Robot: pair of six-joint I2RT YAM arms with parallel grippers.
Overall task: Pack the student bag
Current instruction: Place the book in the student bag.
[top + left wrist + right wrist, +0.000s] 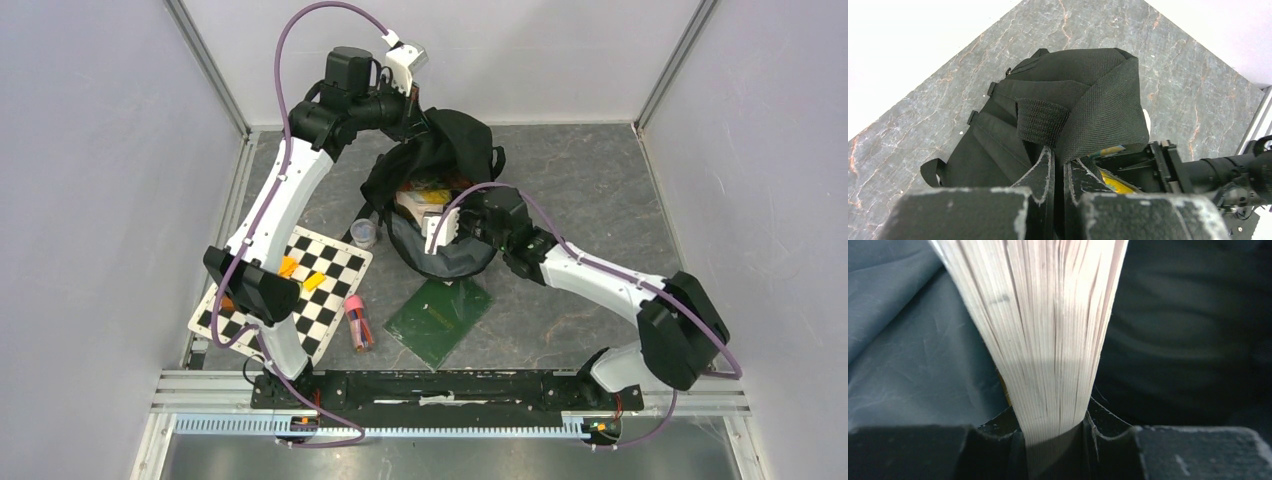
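The black student bag (455, 150) lies open at the back middle of the table, its grey lining (455, 262) facing the front. My left gripper (418, 120) is shut on the bag's black fabric flap (1098, 100) and holds it up at the bag's back edge. My right gripper (445, 228) is shut on a thick book (1043, 330), whose white page edges fill the right wrist view, inside the bag's opening. The book's yellow cover (1118, 185) shows in the left wrist view beside the right arm.
A green book (440, 318) lies in front of the bag. A checkerboard (285, 290) with orange pieces sits at the left. A pink and red item (358, 322) lies beside it. A small clear cup (364, 234) stands left of the bag.
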